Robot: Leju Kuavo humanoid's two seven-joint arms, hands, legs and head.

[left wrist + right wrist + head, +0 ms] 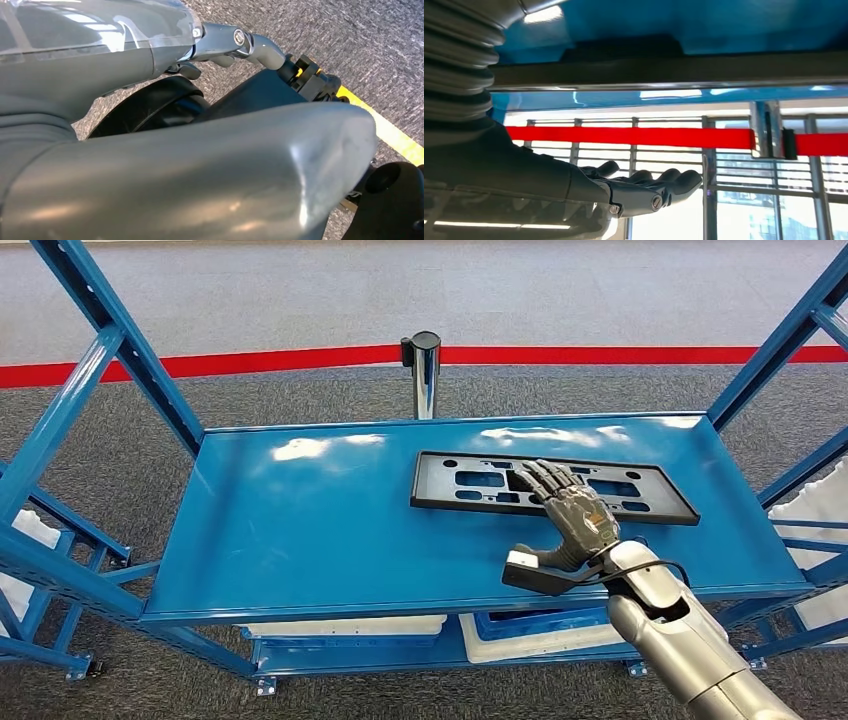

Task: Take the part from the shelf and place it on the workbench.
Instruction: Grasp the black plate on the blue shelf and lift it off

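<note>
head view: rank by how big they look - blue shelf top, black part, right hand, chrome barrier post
1. blue shelf top
2. black part
3. right hand
4. chrome barrier post

Part [480, 483]: flat black rectangular plate with rectangular cutouts and small holes, lying flat on blue shelf [300, 530], right of centre, toward far edge.

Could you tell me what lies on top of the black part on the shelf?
The right hand reaches over the black part, fingers spread. The blue shelf carries the part. The stretch beneath the hand is covered.
</note>
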